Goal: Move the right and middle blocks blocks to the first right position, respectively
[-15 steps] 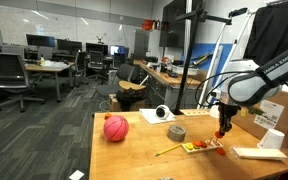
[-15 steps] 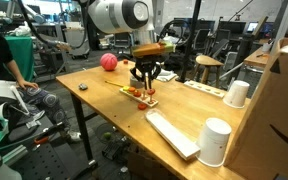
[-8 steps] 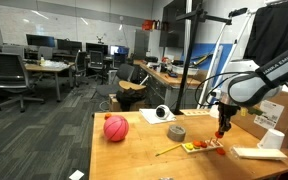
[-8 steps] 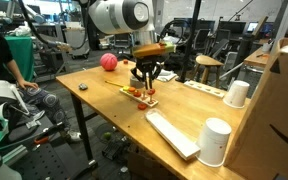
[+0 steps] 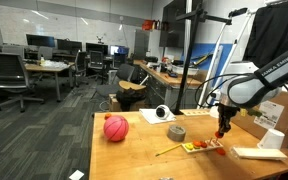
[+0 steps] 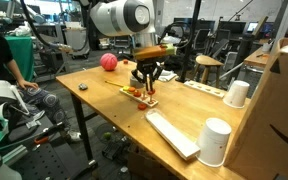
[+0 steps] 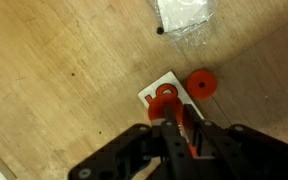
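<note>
Wrist view shows the gripper (image 7: 187, 135) low over a white strip (image 7: 152, 93), jaws narrow with something red between them; whether they grip it, I cannot tell. A red-orange block (image 7: 166, 97) is above the strip, just beside a round red piece (image 7: 201, 83).

On the table (image 5: 134, 155), the ball (image 5: 116, 128) lies toward one end, and the tape roll (image 5: 176, 132) lies near it, closer to the middle. A thin stick (image 5: 168, 150) lies off one end of the blocks (image 5: 199, 146), which sit in a row on a flat strip (image 7: 154, 90). The gripper (image 5: 222, 132) hangs over one end of that row. In the wrist view a round block (image 7: 201, 83) lies on the table just beside the strip. In an exterior view a long flat slab (image 6: 172, 134) lies nearer the camera than the blocks, with one cup (image 6: 216, 141) beside it and another cup (image 6: 237, 94) farther back.
</note>
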